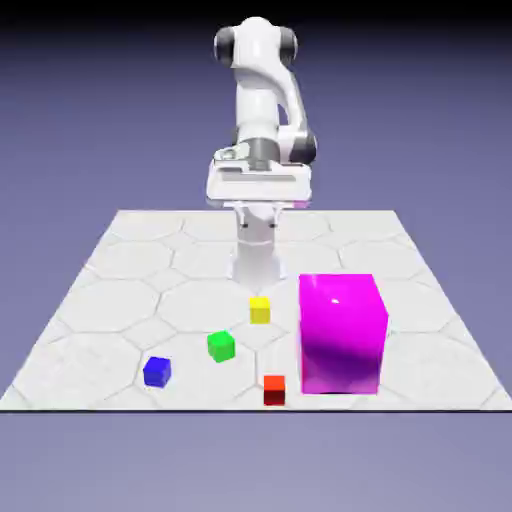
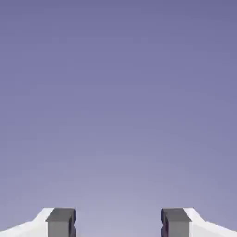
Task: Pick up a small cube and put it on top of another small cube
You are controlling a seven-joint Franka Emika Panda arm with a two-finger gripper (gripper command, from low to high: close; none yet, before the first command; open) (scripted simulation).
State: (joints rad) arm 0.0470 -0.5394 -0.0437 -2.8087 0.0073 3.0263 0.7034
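Note:
The small green cube (image 1: 221, 346) sits on the table in the exterior view, left of centre. Behind it and a little to the right lies the small yellow cube (image 1: 260, 310), apart from it. My gripper (image 1: 258, 200) hangs high above the table's far part, well away from both cubes. In the hand view the gripper (image 2: 118, 223) is open: its two grey fingertips (image 2: 61, 222) stand wide apart with nothing between them. That view shows only the plain backdrop, and no cube appears in it.
A large magenta cube (image 1: 342, 333) stands just right of the yellow cube. A small red cube (image 1: 274, 389) lies near the table's front edge, and a small blue cube (image 1: 157, 371) lies front left. The white hexagon-patterned table (image 1: 120, 290) carries all of them.

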